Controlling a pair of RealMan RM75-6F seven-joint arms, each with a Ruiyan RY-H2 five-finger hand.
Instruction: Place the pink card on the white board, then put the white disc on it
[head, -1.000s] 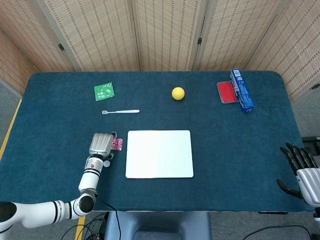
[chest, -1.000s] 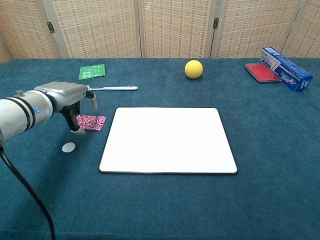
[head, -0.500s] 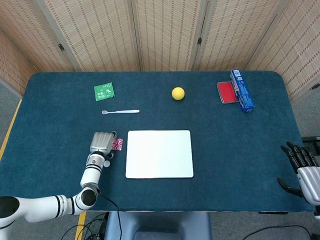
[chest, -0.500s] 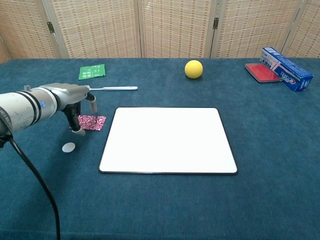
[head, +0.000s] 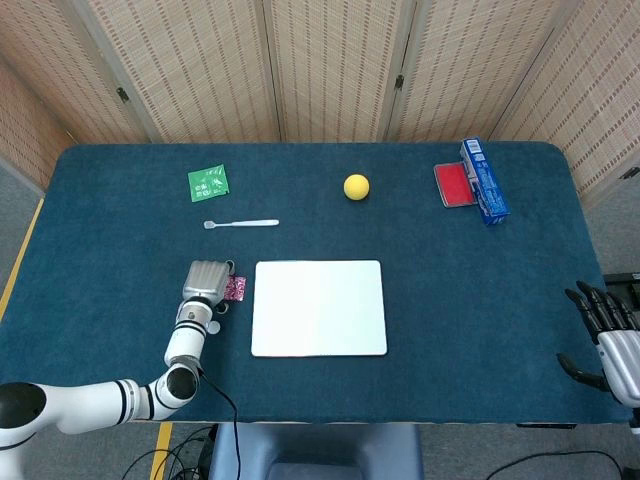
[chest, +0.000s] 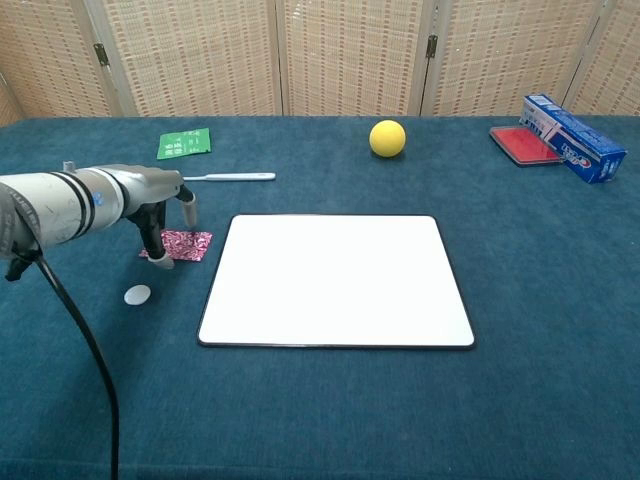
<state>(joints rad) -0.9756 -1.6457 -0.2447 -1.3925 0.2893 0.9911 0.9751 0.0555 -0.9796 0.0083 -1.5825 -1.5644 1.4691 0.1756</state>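
Observation:
The pink glittery card (chest: 184, 245) lies flat on the blue table just left of the white board (chest: 336, 281); in the head view the card (head: 236, 289) peeks out beside my left hand (head: 205, 280). In the chest view my left hand (chest: 150, 203) hovers over the card's left end with fingers pointing down and apart, one fingertip (chest: 162, 259) touching the card's left edge. The small white disc (chest: 137, 294) rests on the table in front of that hand. My right hand (head: 606, 331) hangs off the table's right front corner, fingers spread and holding nothing.
A white spoon-like stick (chest: 228, 177) and a green packet (chest: 184, 144) lie behind the left hand. A yellow ball (chest: 387, 138) sits behind the board. A red pad (chest: 522, 144) and a blue box (chest: 574, 124) are at the far right.
My left hand has shifted a little right toward the pink card, so its fingertip now meets the card's left edge. Card, disc and right hand stay put.

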